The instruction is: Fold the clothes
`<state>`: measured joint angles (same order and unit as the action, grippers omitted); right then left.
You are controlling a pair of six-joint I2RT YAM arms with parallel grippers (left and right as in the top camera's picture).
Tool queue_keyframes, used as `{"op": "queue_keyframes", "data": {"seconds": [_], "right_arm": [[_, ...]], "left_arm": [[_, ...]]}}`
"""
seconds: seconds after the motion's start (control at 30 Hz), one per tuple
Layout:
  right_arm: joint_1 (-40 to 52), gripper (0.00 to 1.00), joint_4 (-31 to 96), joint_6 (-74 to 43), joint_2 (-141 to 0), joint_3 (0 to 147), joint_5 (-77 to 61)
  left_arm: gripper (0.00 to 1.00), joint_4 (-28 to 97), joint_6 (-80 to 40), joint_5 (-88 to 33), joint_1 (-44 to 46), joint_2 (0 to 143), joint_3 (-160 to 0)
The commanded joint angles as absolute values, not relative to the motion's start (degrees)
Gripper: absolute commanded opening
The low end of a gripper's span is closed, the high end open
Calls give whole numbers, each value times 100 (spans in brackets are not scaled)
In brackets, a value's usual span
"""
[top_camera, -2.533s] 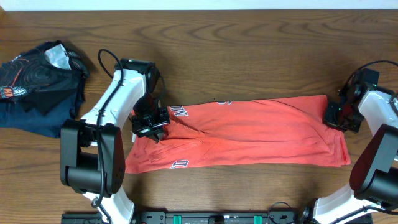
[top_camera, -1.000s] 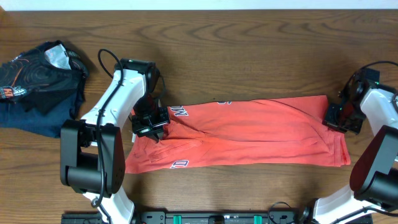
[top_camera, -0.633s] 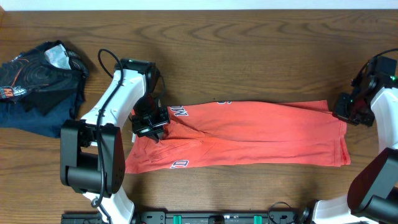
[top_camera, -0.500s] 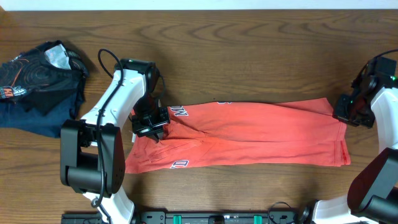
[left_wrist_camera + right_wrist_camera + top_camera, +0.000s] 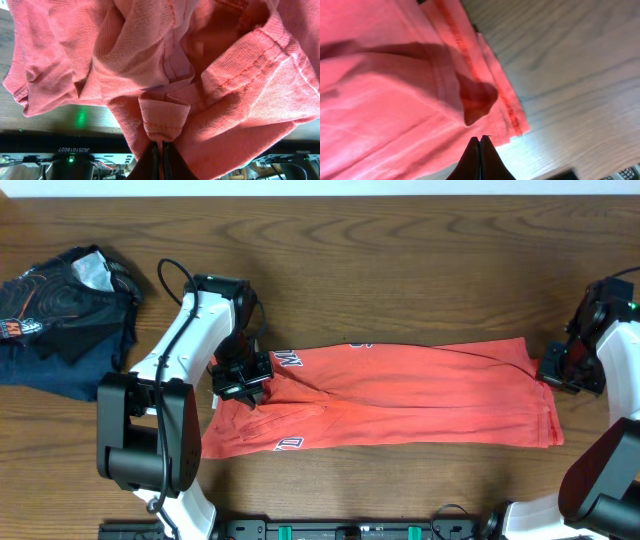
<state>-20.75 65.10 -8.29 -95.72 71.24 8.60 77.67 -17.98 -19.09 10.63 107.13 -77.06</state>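
Observation:
The clothes, a coral-red T-shirt [image 5: 400,395], lie stretched in a long band across the table, with white lettering [image 5: 290,360] at the left end. My left gripper [image 5: 245,385] sits on that left end, shut on a pinched fold of the shirt [image 5: 165,117]; in the left wrist view its tips [image 5: 161,145] clamp the cloth. My right gripper [image 5: 562,370] is just off the shirt's right edge. In the right wrist view it [image 5: 480,138] is shut with nothing between its fingers, over the shirt's hem [image 5: 470,65], where a small raised peak of cloth [image 5: 477,100] stands.
A heap of dark navy clothing [image 5: 60,310] with a printed pattern lies at the far left of the wooden table [image 5: 400,270]. Bare wood [image 5: 570,75] shows beyond the shirt's right hem.
My right gripper has moved rightward off the shirt's right end, and that end lies much as before. The left gripper has kept its hold and place.

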Motion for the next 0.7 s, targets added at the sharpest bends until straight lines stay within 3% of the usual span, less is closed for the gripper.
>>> {"op": "queue_keyframes", "data": {"seconds": [0.0, 0.27, 0.67], "right_arm": [[-2147, 19, 6484, -1026, -9548, 7188, 1074], [-2145, 33, 6346, -1024, -9583, 7126, 578], [-2137, 33, 5653, -1026, -9655, 6510, 102]], "left_arm": [[6, 7789, -1743, -1837, 1074, 10632, -7671], [6, 7789, -1745, -1837, 1074, 10634, -7671], [6, 7789, -1743, -1837, 1074, 10632, -7671]]}}
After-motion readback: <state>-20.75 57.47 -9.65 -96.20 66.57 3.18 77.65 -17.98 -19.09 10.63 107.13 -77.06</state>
